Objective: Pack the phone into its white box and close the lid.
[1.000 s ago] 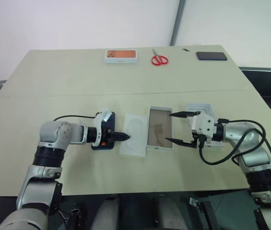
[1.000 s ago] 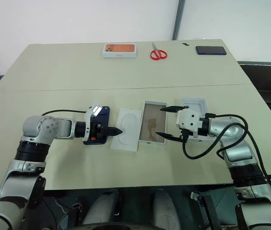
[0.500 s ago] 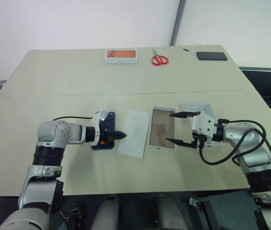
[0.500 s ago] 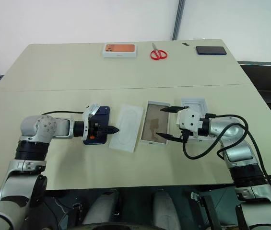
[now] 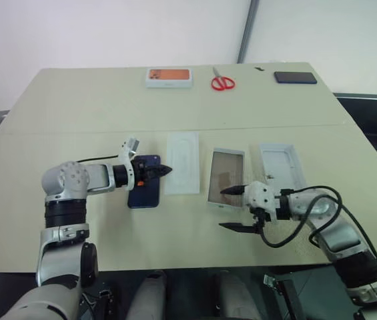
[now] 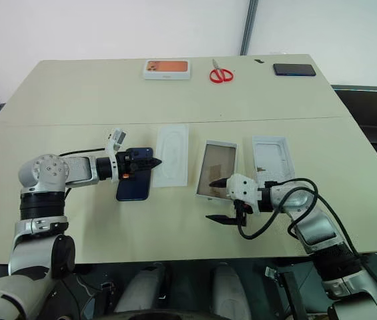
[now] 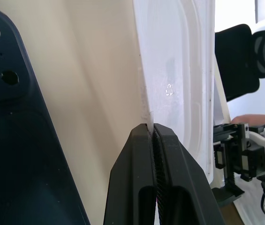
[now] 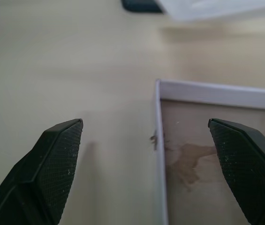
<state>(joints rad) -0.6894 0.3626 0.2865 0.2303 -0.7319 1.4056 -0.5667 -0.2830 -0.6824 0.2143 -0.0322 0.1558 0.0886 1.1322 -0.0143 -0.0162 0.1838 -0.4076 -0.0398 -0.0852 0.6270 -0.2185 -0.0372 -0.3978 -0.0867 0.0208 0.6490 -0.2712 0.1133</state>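
One phone (image 5: 144, 190), one white box (image 5: 226, 186), one lid (image 5: 282, 166) on tabletop (image 5: 95, 113), side by side; one flat insert held up off it by left claw.
Left wrist view: left claw (image 7: 152, 136) pinched shut on insert edge.
Right wrist view: right claw (image 8: 146, 136) spread wide, empty, straddling box's near corner.

Both eye views look down over the counter (image 5: 75, 113) from the head; wrist views sit close, sharing the box (image 8: 207, 89).
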